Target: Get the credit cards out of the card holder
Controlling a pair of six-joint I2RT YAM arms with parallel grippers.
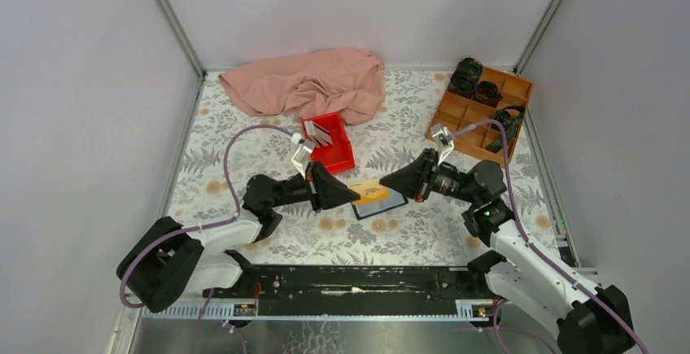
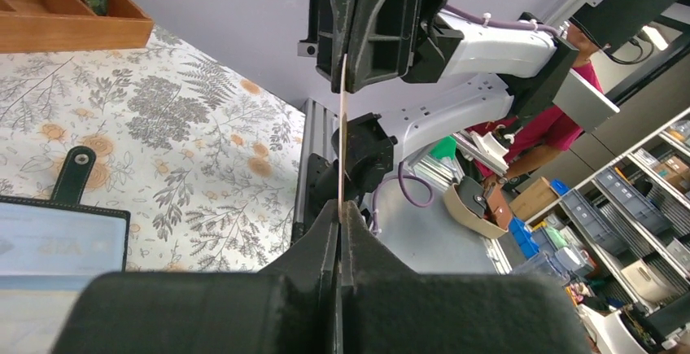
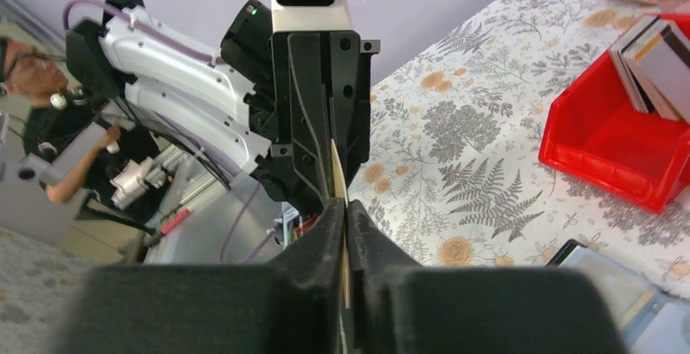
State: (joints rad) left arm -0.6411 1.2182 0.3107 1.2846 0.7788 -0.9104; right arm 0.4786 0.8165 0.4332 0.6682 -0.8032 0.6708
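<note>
The left gripper (image 1: pixel 340 192) and the right gripper (image 1: pixel 395 181) are both pinched shut on opposite ends of one orange-gold card (image 1: pixel 368 189), holding it in the air between them over the open card holder (image 1: pixel 382 203) at the middle of the table. At about 11 o'clock from the holder, the red tray (image 1: pixel 335 157) has a few silver cards (image 1: pixel 320 133) leaning in it, so I'd say the job is well along. A pale card (image 2: pixel 49 244) seems to sit in the holder's blue pocket, so that one and the held one remain.
</note>
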